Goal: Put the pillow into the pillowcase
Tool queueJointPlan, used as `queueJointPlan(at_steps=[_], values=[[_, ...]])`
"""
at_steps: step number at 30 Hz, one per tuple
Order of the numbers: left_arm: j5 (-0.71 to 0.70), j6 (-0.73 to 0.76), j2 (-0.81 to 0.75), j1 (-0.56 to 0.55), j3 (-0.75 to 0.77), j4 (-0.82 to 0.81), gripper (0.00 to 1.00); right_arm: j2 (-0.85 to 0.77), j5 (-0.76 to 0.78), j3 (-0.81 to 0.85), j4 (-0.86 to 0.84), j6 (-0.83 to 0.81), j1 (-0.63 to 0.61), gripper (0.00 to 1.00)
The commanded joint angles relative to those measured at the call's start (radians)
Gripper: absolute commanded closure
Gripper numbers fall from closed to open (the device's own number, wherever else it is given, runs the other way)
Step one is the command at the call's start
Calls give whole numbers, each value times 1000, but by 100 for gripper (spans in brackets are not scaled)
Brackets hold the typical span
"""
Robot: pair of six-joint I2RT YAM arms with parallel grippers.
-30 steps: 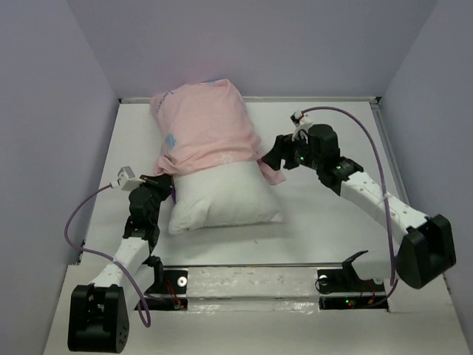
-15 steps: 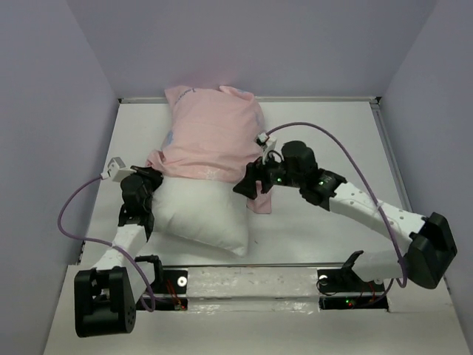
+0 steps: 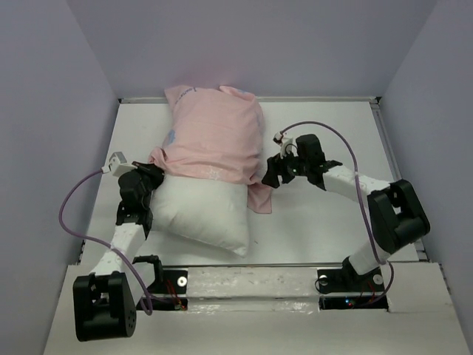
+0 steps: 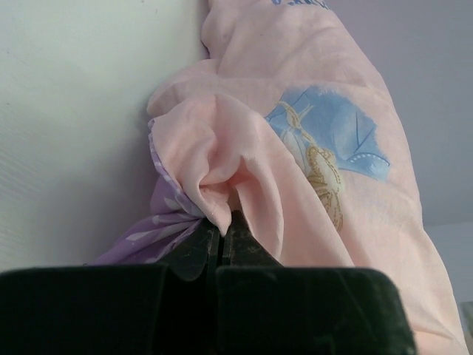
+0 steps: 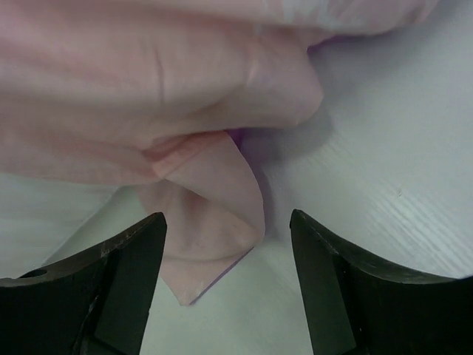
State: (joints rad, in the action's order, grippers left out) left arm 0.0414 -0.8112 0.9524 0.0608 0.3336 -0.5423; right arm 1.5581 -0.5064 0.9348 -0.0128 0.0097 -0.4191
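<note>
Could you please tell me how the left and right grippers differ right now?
The left gripper is shut, pinching a fold of the pillowcase; the right gripper is open, holding nothing. The left sits at the pillow's left side, the right at its right. Both sit by the pillowcase's open edge.

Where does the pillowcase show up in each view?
Top external: pillowcase at upper centre, over the far half of the pillow.
Left wrist: fills centre and right, edge pinched in the left jaws.
Right wrist: across the top, loose corner between the open right jaws.
Shared landmark: the white table.
</note>
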Motion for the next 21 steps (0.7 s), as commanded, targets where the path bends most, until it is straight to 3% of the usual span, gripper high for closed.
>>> queueJointPlan(at_steps=[1, 8, 17, 18, 19, 20, 21], values=[[40, 30, -69, 4, 24, -31, 100, 42, -67, -30, -45, -79, -4, 26], [54, 20, -101, 4, 21, -31, 100, 163, -178, -56, -254, -13, -4, 25], [57, 3, -110, 4, 2, -50, 100, 275, -248, -8, -306, 59, -4, 38], [61, -2, -113, 2, 1, -51, 100, 281, -267, -5, -329, 84, -4, 46], [63, -3, -118, 4, -1, -51, 100, 280, -276, -8, -352, 101, -4, 74], [64, -3, -124, 4, -4, -50, 100, 270, -284, -13, -364, 116, -18, 91], [64, 1, -139, 4, -2, -38, 100, 229, -282, -16, -346, 137, -52, 100]])
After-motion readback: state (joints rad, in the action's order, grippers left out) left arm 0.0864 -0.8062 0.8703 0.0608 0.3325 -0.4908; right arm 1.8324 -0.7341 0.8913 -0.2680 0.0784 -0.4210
